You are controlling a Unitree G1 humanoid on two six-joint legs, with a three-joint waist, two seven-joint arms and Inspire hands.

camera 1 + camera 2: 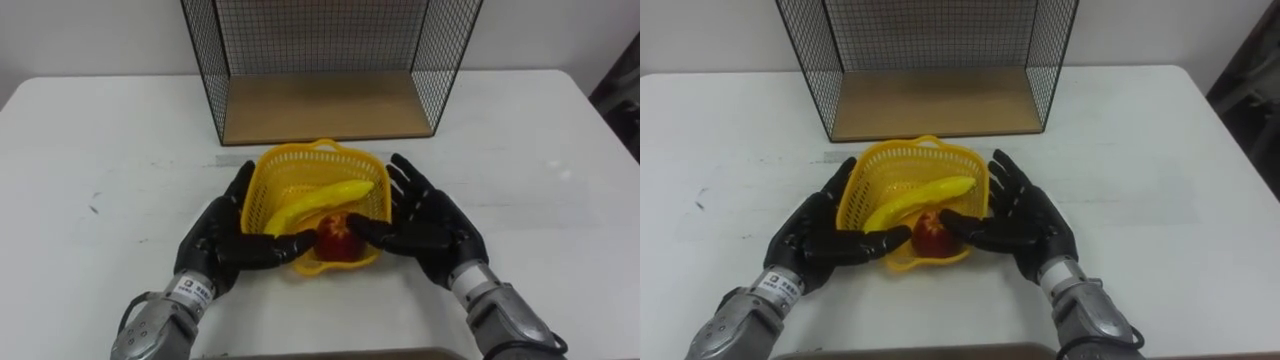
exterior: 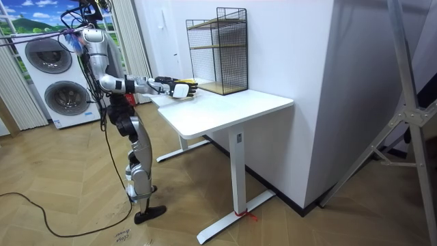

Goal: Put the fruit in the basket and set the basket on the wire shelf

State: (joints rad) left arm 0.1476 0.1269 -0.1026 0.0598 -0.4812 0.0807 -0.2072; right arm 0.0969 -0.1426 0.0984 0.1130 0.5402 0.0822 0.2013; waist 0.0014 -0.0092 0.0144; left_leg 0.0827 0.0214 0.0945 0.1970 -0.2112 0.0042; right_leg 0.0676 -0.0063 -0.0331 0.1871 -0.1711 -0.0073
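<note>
A yellow plastic basket (image 1: 300,165) (image 1: 865,170) rests on the white table, holding a banana (image 1: 315,202) (image 1: 912,200) and a red apple (image 1: 339,240) (image 1: 933,235). My left hand (image 1: 215,243) (image 1: 812,240) lies flat against the basket's left side, fingers straight, thumb over its near rim. On the other side my right hand (image 1: 430,225) (image 1: 1025,220) is open beside the basket's wall, its thumb reaching towards the apple. The black wire shelf (image 1: 325,105) (image 1: 935,100) with a wooden floor stands just behind the basket. In the room view I stand at the table's long side, both arms out to the basket (image 2: 179,89).
The white table (image 1: 540,150) (image 2: 225,109) stretches bare to both sides of the basket. The wire shelf (image 2: 218,51) backs onto the wall. Two washing machines (image 2: 51,78) stand behind me by the window.
</note>
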